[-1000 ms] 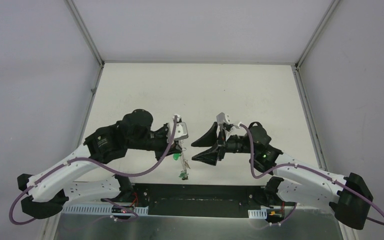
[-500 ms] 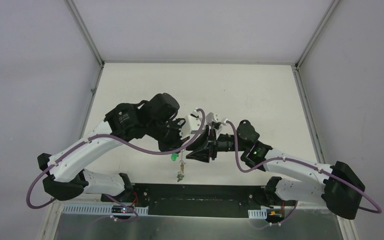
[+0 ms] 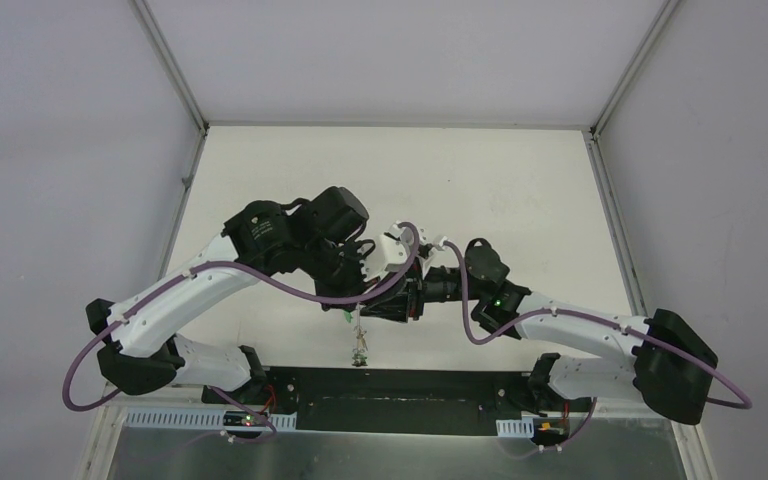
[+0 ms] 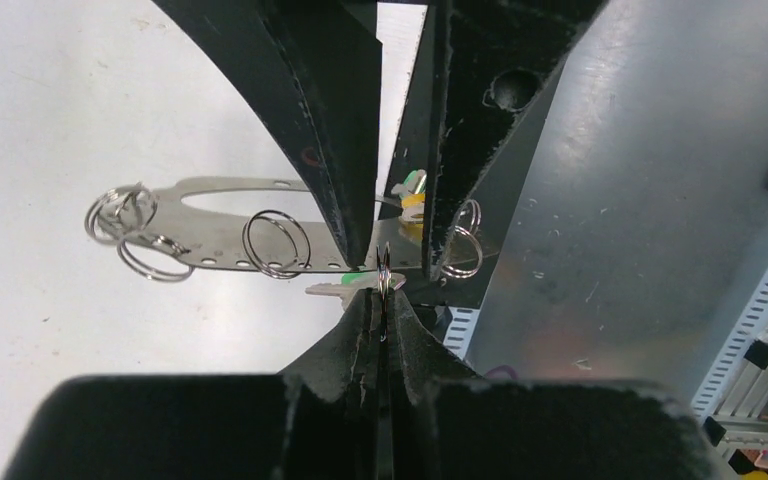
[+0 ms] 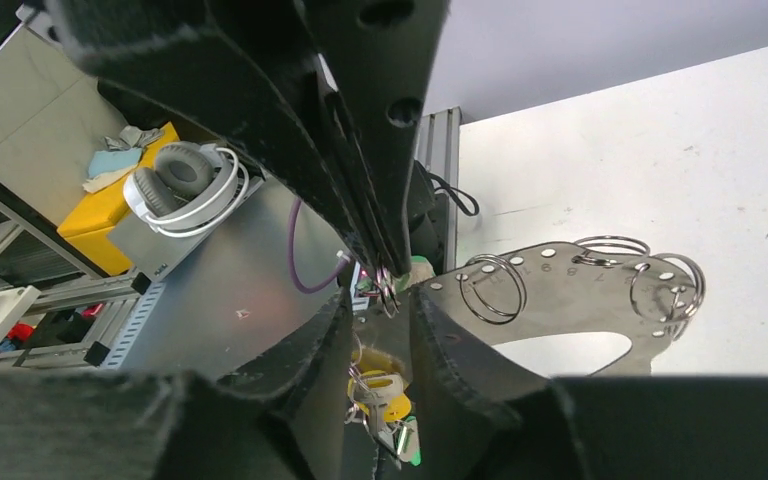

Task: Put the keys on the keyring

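Note:
The keyring is a flat grey metal plate (image 4: 220, 245) (image 5: 560, 300) with punched holes and several wire split rings. My left gripper (image 4: 384, 290) (image 5: 385, 270) is shut on one small split ring at the plate's edge. My right gripper (image 5: 380, 300) (image 4: 397, 265) faces it, its jaws open a little, one on each side of that ring and the left fingertips. The keys hang in a bunch under the ring, a yellow head (image 5: 398, 404) (image 4: 412, 205) and a green head (image 5: 415, 456) (image 4: 412, 181) among them. From above, the bunch (image 3: 360, 348) dangles below the two meeting grippers.
Everything hangs above the near edge of the white table (image 3: 410, 180), with the black gap and the metal sheet (image 3: 400, 455) in front. Grey walls close in the left, right and back. Headphones on a yellow box (image 5: 180, 185) lie off the table.
The two arms have come together at the middle. My left arm turned its wrist and held the ring and keys in place. My right gripper moved left around the ring and its jaws narrowed.

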